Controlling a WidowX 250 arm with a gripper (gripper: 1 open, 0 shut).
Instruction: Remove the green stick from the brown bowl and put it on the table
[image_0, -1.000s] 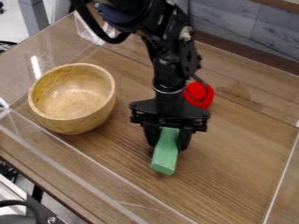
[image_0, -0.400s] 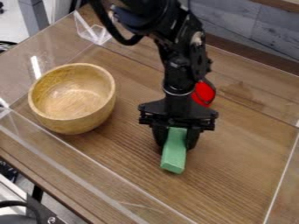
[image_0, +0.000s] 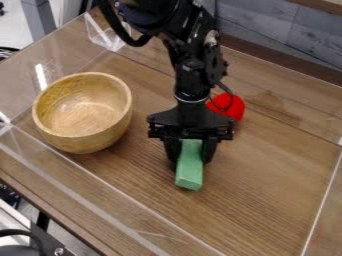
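Shifted slightly left, the black jointed gripper pinches the flat green block. Left of it sits the round tan wooden bowl, near the table's left edge

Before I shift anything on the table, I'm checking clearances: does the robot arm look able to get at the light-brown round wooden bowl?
Probably yes: the black end effector is nearby, and nothing visible stands between it and the light-brown round wooden bowl.

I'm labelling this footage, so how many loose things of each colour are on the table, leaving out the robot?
Brown: 1, the bowl
Green: 1, the stick
Red: 1, the toy
Total: 3
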